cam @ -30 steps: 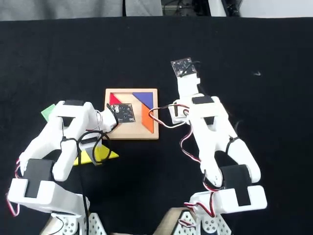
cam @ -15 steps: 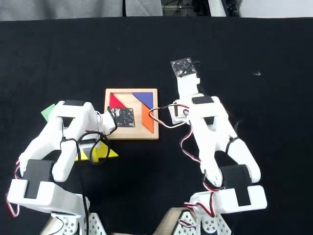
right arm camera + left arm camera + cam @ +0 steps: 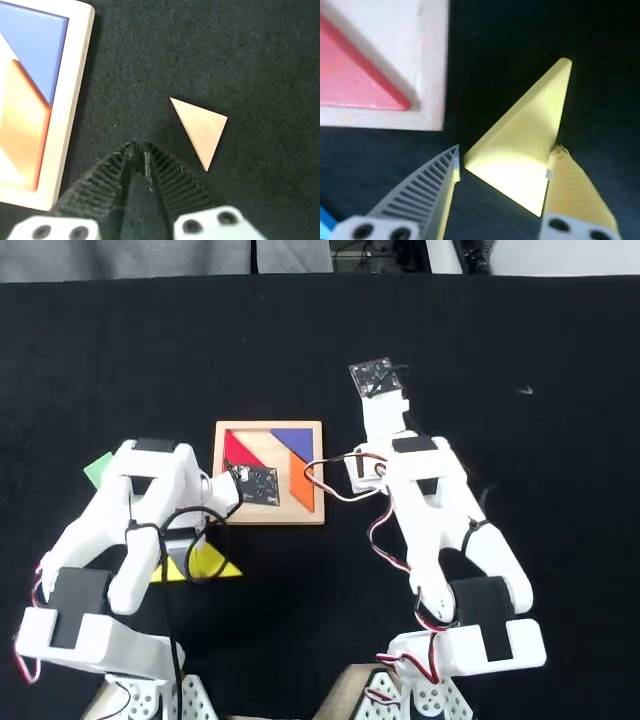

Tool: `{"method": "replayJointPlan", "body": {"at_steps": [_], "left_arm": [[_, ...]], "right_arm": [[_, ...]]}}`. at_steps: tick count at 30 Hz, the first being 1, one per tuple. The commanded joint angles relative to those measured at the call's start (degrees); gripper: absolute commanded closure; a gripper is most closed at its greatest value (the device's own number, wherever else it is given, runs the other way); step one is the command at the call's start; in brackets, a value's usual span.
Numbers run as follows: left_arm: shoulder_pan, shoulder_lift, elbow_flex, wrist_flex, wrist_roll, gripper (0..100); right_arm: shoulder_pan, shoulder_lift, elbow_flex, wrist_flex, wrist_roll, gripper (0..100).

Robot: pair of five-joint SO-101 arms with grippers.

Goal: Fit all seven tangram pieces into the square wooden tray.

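the square wooden tray [image 3: 270, 425] lies a little left of the middle of the overhead frame, on the black table cloth [image 3: 560, 460]. inside it a red triangle [image 3: 234, 450] sits in the upper left corner, a blue triangle [image 3: 291, 438] in the upper right corner and an orange parallelogram [image 3: 302, 486] along the right wall, with bare wood between them. a flat yellow triangle [image 3: 208, 563] lies on the cloth below the tray's lower left corner, apart from it. the left gripper [image 3: 507, 148] has its jaws apart, one on each side of this yellow triangle; one finger [image 3: 572, 190] touches its edge, the other is just beside a corner. a green piece [image 3: 97, 469] shows left of the left arm, well apart from the tray. in the right wrist view a small pale tan triangle [image 3: 202, 128] lies on the cloth, apart from the tray's outer wall, and the right gripper [image 3: 140, 150] is near it with its jaws pressed together on nothing
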Motion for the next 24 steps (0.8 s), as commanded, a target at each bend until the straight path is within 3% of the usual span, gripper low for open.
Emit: {"method": "replayJointPlan", "body": {"at_steps": [1, 10, 17, 24], "left_arm": [[0.6, -3.3, -1.5, 2.4, -3.0, 74], [0.7, -4.4, 1.0, 2.7, -3.1, 74], [2.0, -4.5, 5.1, 2.9, -7.0, 86], [2.2, -10.5, 8.9, 3.0, -7.8, 87]], "right_arm": [[-1.1, -2.6, -0.5, -0.8, 0.4, 98.7], [-1.1, -2.6, -0.5, -0.8, 0.4, 98.7], [-1.1, -2.6, -0.5, -0.8, 0.4, 98.7], [-1.1, -2.6, -0.5, -0.7, 0.4, 98.7]]}}
